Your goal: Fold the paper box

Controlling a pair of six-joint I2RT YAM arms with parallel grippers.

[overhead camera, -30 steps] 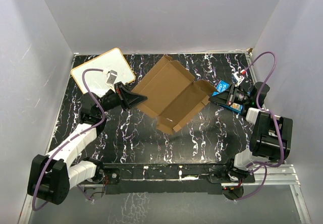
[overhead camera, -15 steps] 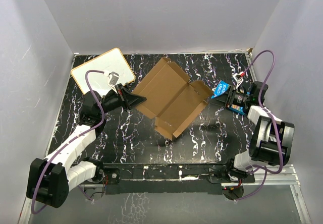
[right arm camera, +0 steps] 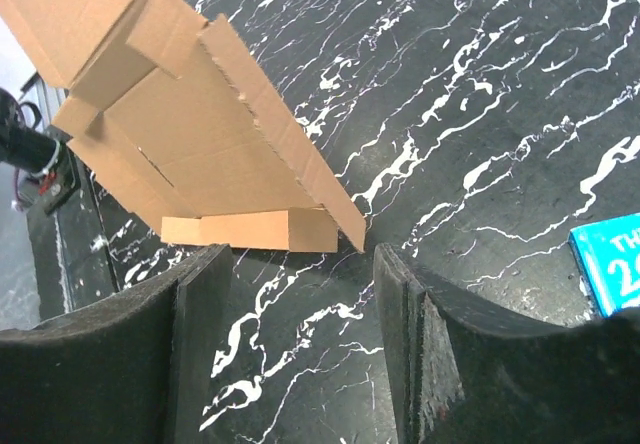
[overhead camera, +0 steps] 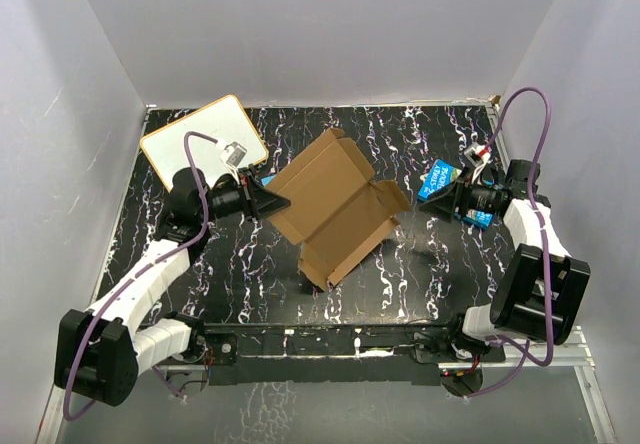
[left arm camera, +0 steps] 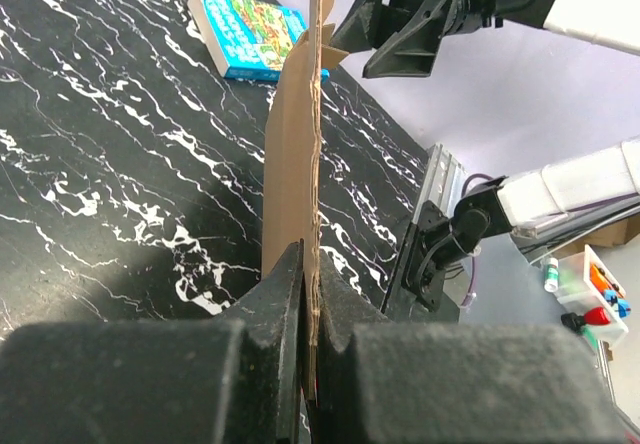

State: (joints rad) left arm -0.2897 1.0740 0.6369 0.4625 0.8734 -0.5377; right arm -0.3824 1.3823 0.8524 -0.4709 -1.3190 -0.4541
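- left arm: wearing white shells between black joint housings
- right arm: showing the same white and black
- purple cable: trailing along each arm
- left gripper, right gripper: wearing matte black, grainy fingers

Right claw: it was at the right-hand flap of the paper box a second ago. It has since backed off toward the right wall and now stands apart from the cardboard, fingers spread.
Right arm: its elbow has swung out to the right and nearer the bases.
Paper box: it has tipped steeper and looks narrower from above. Its low corner has swung through the air toward the arm bases.
Left claw: its wrist has moved slightly lower, turning the sheet with it.
Blue printed box: the right claw still hides part of it.
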